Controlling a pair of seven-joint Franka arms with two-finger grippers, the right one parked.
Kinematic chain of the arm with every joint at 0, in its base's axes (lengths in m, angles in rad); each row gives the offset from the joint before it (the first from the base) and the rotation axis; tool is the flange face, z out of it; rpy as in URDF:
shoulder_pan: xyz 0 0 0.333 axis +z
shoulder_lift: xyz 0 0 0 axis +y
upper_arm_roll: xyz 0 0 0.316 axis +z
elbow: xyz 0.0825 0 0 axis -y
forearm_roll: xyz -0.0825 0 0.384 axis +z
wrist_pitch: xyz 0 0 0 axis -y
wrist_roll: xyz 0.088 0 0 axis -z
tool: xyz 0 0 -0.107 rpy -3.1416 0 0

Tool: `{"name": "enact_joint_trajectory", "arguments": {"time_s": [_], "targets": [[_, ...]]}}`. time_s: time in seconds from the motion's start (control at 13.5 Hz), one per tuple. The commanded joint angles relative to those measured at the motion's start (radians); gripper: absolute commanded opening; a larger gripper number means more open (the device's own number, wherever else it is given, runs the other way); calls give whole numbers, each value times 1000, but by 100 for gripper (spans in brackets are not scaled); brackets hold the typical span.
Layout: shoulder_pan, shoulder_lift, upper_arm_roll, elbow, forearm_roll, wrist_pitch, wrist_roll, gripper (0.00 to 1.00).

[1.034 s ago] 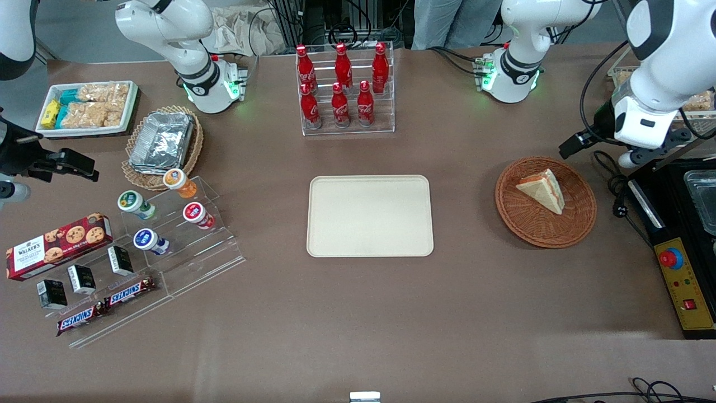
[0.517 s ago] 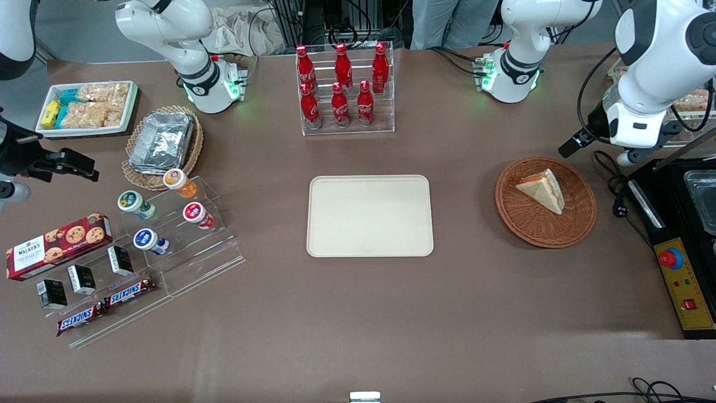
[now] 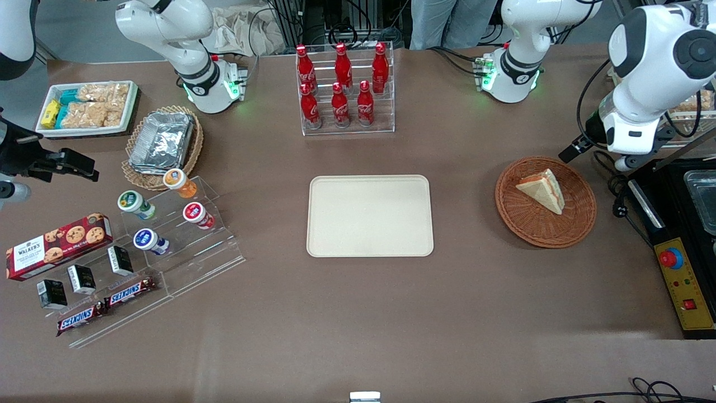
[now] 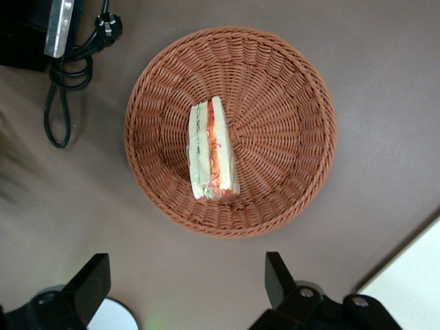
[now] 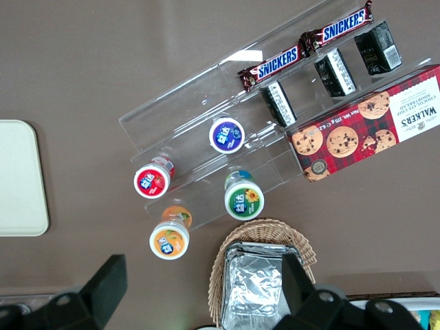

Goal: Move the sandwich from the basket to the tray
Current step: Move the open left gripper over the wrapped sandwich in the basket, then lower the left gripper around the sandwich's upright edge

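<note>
Brown table (image 3: pixel 358 313), evenly lit; cables at edge.

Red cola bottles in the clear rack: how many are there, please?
6. All stand in the clear rack, farther from the front camera than the tray: three in the farther row, three in the nearer row. None seems hidden. The gripper hovers open above the basket.

Sandwich (image 3: pixel 541 190) in basket (image 3: pixel 545 230), working arm's end. Tray (image 3: pixel 370 216) mid-table, well apart. Gripper (image 4: pixel 185 292) above basket, fingers spread.

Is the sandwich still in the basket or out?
In: the sandwich lies inside the basket; the open gripper hovers above, the tray bare.
</note>
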State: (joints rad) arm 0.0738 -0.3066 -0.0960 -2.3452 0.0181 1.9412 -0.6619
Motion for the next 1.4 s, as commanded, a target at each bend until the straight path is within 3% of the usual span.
{"name": "enact_joint_trajectory", "arguments": {"time_s": [0.0,0.52,1.33], "targets": [[20,-28,-4,-100,14,105,-15,100],[30,10,-4,-235,13,298,-16,100],[46,148,-4,-252,9,462,-31,100]]}}
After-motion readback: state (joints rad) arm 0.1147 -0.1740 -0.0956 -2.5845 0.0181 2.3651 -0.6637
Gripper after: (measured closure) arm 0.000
